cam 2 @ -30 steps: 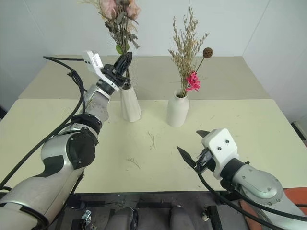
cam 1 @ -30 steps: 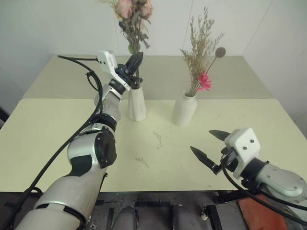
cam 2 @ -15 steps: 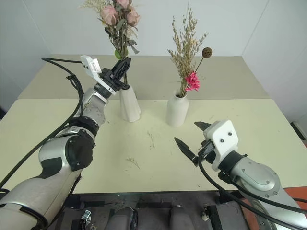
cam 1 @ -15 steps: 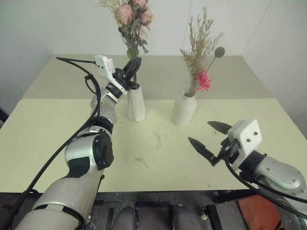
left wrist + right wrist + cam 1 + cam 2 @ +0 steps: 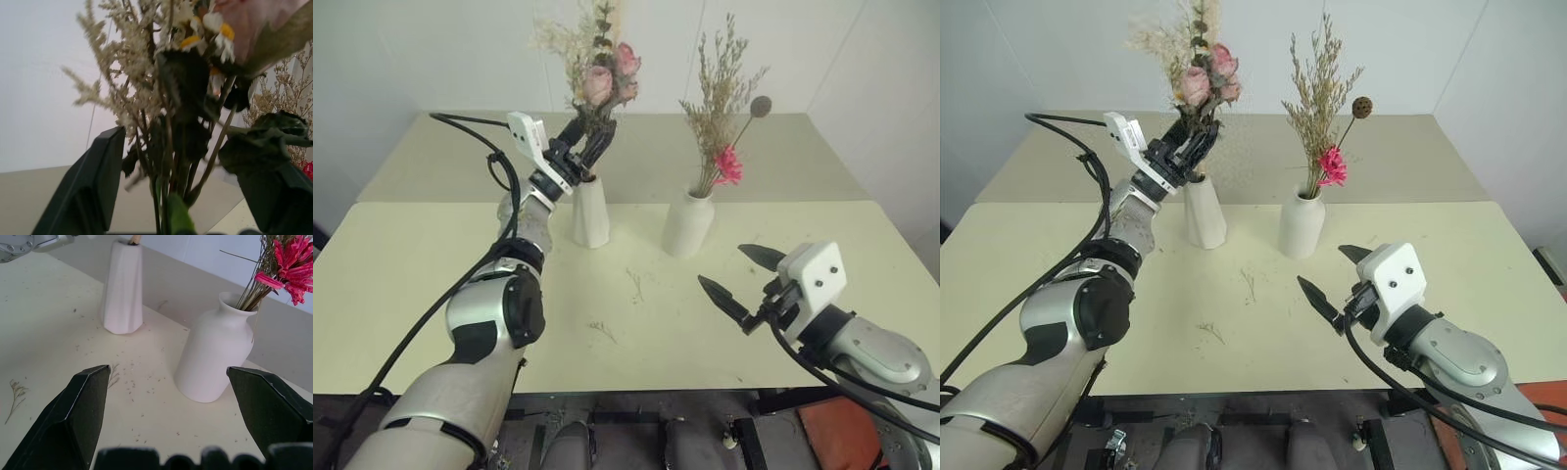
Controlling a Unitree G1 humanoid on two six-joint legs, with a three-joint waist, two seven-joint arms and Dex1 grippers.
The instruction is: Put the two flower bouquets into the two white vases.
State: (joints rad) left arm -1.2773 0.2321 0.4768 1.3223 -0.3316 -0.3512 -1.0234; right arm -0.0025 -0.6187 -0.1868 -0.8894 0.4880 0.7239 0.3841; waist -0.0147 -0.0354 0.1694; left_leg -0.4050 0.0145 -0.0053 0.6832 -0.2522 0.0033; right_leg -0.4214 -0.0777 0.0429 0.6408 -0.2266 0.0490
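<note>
both vases (image 5: 590, 211) sit mid-table (image 5: 411, 284) – left fingers (image 5: 589, 149) spread around rose stems, right fingers (image 5: 744, 279) spread.

Pale table (image 5: 431, 284): tall vase (image 5: 590, 211), round vase (image 5: 689, 223), twig scraps (image 5: 604, 331).

We found no text, label, brand, number or sign that could be read on anything in view.
</note>
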